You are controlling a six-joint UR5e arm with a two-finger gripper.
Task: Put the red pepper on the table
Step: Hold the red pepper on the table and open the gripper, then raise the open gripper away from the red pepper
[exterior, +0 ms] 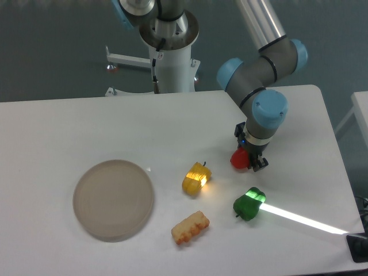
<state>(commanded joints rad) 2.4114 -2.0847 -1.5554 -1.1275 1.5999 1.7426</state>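
The red pepper (237, 158) is small and glossy, low at the white table (86, 126), right of centre. My gripper (250, 160) points straight down over it, with its fingers around the pepper's right side, which they partly hide. The jaws are open. I cannot tell whether the pepper rests on the tabletop or is just above it.
A yellow-orange pepper (196, 177) lies left of the red one. A translucent green pepper (248, 204) lies just below my gripper, with a bright streak of light running right. A ridged orange toy (190, 227) lies at the front. A round beige plate (113, 199) sits at the left.
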